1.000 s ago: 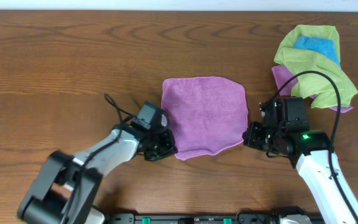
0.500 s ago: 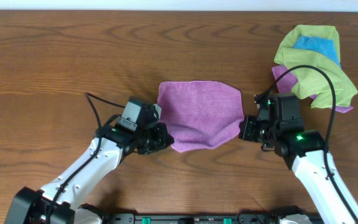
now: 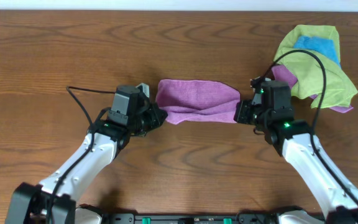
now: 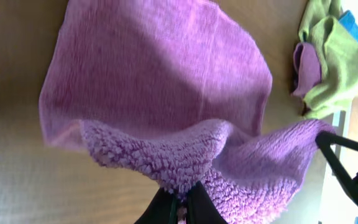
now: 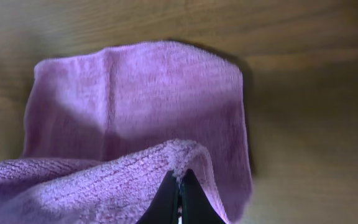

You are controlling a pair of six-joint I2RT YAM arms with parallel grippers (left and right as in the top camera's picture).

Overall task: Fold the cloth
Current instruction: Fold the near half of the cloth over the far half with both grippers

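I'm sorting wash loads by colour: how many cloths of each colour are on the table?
Purple: 2 (held cloth, pile's purple cloth)
Green: 1 (green cloth)
Blue: 1 (blue cloth)
Total: 4

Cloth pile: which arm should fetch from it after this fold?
Right, probably. The right hand sits just beside the pile; the left hand is across the purple cloth. Both pinch that cloth.
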